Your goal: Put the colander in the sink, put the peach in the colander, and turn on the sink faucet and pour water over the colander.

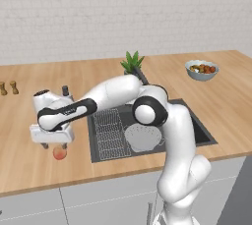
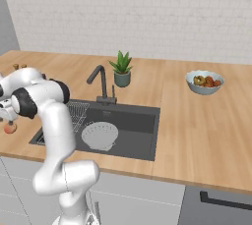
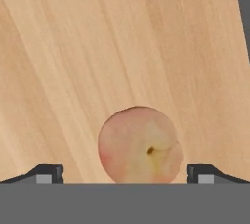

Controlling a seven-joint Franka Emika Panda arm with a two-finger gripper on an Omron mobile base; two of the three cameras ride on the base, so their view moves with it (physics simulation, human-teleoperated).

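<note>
Hovering over peach [image 3: 140,145] on counter [image 1: 29,170] left of sink [image 1: 199,130]; gripper [image 3: 124,171] fully open, holding nothing, fingertips either side. Colander [image 1: 142,138] already in sink. Probably light, round, soft-skinned, prone to rolling: best gripped gently across widest middle.

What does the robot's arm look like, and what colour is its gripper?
The arm is glossy white, made of rounded tube sections with dark, nearly black joints. Its hand is a boxy white block, and the gripper ends in two small dark fingertips. No cables show.
</note>
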